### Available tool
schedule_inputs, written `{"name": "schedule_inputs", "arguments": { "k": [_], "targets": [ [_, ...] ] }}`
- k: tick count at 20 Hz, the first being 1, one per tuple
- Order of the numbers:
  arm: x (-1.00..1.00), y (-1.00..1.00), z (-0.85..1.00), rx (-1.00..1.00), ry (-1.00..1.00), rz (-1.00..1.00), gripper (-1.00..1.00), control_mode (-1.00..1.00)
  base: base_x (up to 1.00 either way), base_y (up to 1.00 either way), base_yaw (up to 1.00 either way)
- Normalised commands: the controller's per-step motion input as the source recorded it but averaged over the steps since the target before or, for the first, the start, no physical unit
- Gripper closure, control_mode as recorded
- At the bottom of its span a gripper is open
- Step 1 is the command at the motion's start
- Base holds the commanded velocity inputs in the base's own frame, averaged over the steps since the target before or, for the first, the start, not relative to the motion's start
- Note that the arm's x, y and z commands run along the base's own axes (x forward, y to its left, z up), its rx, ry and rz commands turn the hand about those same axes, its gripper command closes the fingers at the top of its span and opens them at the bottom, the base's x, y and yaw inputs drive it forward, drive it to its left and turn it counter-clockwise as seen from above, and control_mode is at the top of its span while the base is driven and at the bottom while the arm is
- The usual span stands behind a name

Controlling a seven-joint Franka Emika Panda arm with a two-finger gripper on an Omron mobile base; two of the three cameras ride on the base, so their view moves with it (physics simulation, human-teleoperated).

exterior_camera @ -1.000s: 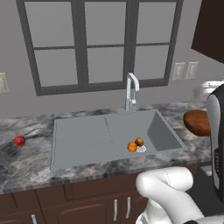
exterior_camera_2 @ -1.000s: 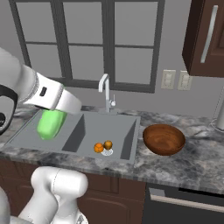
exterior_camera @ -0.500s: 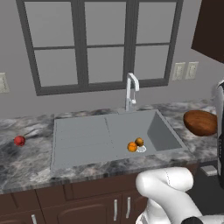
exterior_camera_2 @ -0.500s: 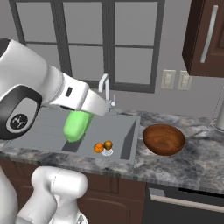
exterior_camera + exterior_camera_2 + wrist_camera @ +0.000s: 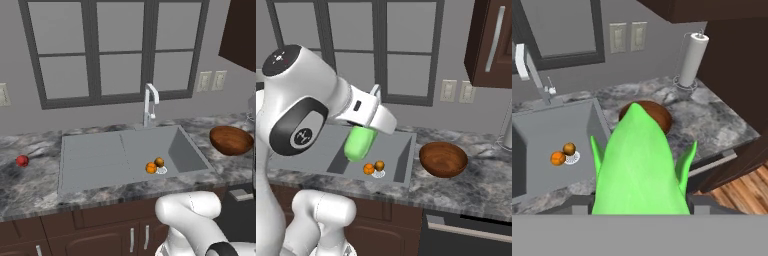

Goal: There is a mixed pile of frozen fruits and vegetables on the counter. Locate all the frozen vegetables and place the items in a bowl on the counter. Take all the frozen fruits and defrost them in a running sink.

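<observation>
Green pointed vegetable (image 5: 359,143) is clamped in the tool (image 5: 363,131), carried above the sink (image 5: 401,159), now nearer the wooden bowl (image 5: 443,159) than a second ago; delivery looks close. Two orange fruits (image 5: 155,165) already lie by the drain. A red ball (image 5: 22,160) remains on the tabletop (image 5: 30,185). Arm reaches rightward, hand angled down toward the bowl.
</observation>
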Motion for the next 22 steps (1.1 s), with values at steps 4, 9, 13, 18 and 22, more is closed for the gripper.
{"name": "schedule_inputs", "arguments": {
  "k": [4, 9, 13, 18, 22],
  "targets": [
    [0.24, -0.19, -0.36, 0.03, -0.02, 0.00, 1.00, -1.00, 0.00, 0.00, 0.00],
    [0.25, -0.08, -0.40, 0.00, -0.05, 0.00, 1.00, -1.00, 0.00, 0.00, 0.00],
    [0.23, -0.03, -0.32, 0.00, -0.05, 0.00, 1.00, -1.00, 0.00, 0.00, 0.00],
    [0.20, -0.17, -0.16, 0.00, -0.03, 0.00, 1.00, -1.00, 0.00, 0.00, 0.00],
    [0.19, -0.35, 0.00, 0.00, 0.00, 0.00, 1.00, -1.00, 0.00, 0.00, 0.00]
  ]
}}
